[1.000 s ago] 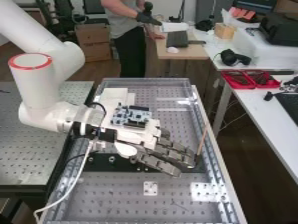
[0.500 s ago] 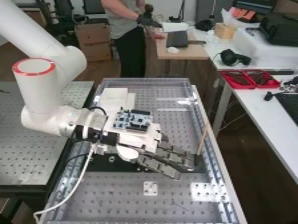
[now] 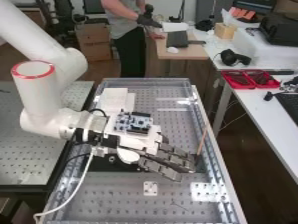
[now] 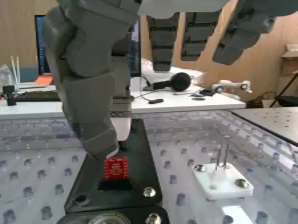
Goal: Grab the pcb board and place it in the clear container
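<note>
Your robot hand is open, its long dark grey fingers nearly straight and spread a little, slanting down over the desk. In the wrist view its thumb hangs down with the tip right by the small, bright red, rectangular circuit board; you can't tell from here whether the two touch. Nothing is gripped in the fingers.

The red board is the one to look at. It stands upright just below the thumb's tip, its flat face covered with rows of small pale marks, and its lower edge sits in a black block. That block rests on a long, matte black fixture plate with shiny round metal screws, which runs beneath the hand. The red stands out sharply against all that black.

Near the hand, apart from the fixture plate, you have a white block with two silvery screws and thin upright metal pins. On the back of the hand rides a blue-and-white circuit board with black connectors. Just past the fingertips, a slim brown rod leans at a tilt.
</note>
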### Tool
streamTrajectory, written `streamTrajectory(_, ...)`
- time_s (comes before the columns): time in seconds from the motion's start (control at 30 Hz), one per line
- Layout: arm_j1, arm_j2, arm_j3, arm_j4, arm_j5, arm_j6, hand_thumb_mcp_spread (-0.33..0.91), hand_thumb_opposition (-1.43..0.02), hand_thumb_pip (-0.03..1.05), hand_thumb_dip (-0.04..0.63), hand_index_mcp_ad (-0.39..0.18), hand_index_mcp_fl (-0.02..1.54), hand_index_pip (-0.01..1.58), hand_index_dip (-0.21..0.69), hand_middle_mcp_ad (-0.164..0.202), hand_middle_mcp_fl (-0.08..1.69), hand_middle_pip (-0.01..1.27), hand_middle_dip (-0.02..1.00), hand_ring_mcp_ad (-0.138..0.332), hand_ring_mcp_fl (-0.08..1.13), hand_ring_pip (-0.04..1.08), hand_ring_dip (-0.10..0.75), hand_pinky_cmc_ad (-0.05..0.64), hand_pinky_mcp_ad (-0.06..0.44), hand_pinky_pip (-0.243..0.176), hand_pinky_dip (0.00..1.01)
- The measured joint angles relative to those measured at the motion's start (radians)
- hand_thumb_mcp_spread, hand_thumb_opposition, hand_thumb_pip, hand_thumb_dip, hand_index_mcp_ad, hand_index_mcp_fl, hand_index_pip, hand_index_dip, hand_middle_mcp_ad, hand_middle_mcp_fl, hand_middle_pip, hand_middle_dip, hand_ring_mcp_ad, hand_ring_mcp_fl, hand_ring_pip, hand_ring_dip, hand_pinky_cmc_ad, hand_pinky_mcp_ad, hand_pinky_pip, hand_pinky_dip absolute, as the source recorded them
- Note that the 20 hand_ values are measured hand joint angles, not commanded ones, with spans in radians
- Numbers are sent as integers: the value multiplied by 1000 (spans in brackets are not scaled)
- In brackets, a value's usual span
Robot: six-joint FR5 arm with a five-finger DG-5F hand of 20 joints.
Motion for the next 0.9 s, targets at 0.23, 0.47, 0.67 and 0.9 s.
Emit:
streamTrajectory(0.23, -1, -7, 5, -1, -9, -3, 710, -848, 384, 223, -230, 539, 1265, 269, 73, 66, 154, 161, 103, 0, 89, 26, 298, 182, -75, 190)
streamTrajectory(0.47, -2, -10, 11, -8, -14, -1, 670, -848, 363, 220, -230, 475, 1169, 269, 73, 66, 154, 157, 103, 0, 89, 26, 298, 182, -75, 188)
streamTrajectory(0.67, -2, -10, 10, -11, -12, -1, 654, -848, 354, 223, -230, 436, 1105, 253, 73, 66, 154, 157, 103, 0, 89, 26, 298, 182, -75, 188)
streamTrajectory(0.9, -4, -14, 8, -6, -10, -2, 654, -848, 361, 220, -230, 490, 1117, 253, 73, 66, 154, 157, 103, 0, 89, 26, 298, 178, -75, 188)
